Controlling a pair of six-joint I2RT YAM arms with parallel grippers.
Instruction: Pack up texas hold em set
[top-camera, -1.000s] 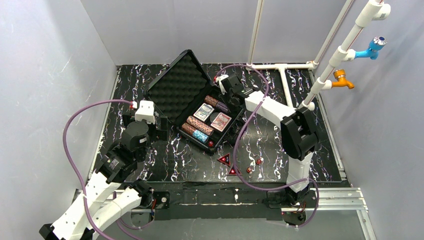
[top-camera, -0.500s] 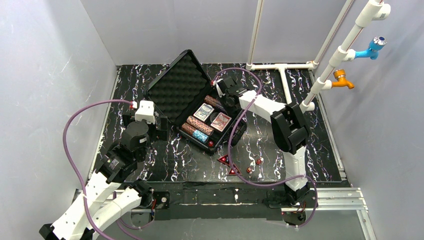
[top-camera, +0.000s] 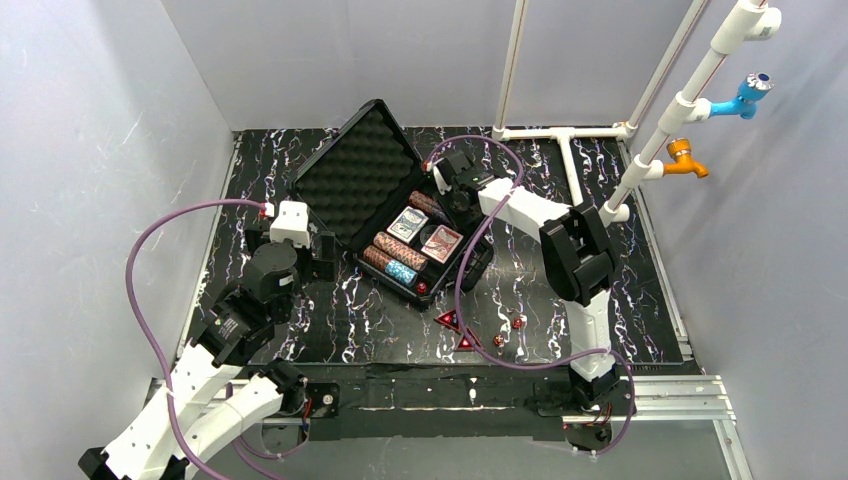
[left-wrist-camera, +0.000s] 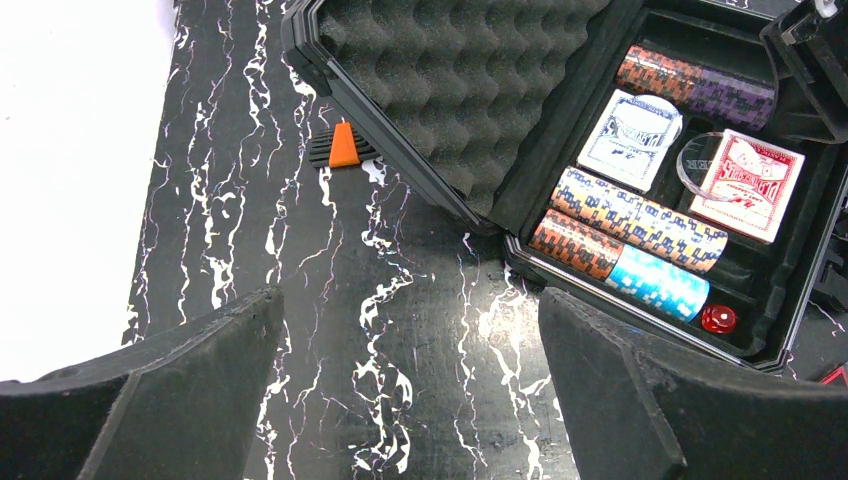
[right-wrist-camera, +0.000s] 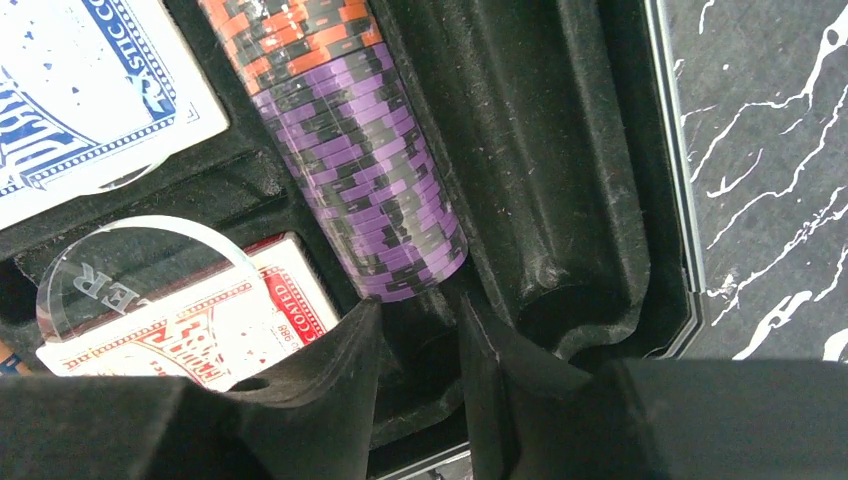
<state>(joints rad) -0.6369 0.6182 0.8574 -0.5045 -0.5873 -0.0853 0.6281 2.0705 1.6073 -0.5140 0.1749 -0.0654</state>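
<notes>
A black tabletop (top-camera: 330, 320) veined with white sits between pale grey walls, with white pipes (top-camera: 660, 120) rising at the right. The hard black case (top-camera: 478, 262) lies open at the middle, its lid (left-wrist-camera: 460, 80) lined with grey egg-crate foam.

On the red card deck (right-wrist-camera: 215, 330) the word "COATED" can be read. The blue card deck (left-wrist-camera: 632, 138) shows part of "PLASTIC". A clear round disc (right-wrist-camera: 130, 265) leaning over the red deck bears the letters "ER".

In the dark, felt-like tray lie three ridged chip rolls: an orange-and-purple roll (right-wrist-camera: 345, 150) at the far side, a brown-and-cream roll (left-wrist-camera: 640, 215), and a brown-and-blue roll (left-wrist-camera: 620, 265) nearest the front edge. One red die (left-wrist-camera: 718, 319) sits in the corner beside it. Two red triangular markers (top-camera: 455, 328) and two more dice (top-camera: 508, 331) lie on the tabletop in front of the case.

The right claw (right-wrist-camera: 418, 318) is down in the tray at the purple end of the far roll, its fingers only narrowly apart with nothing between them. The left claw (left-wrist-camera: 410, 380) hangs spread wide over bare tabletop just left of the case, holding nothing.
</notes>
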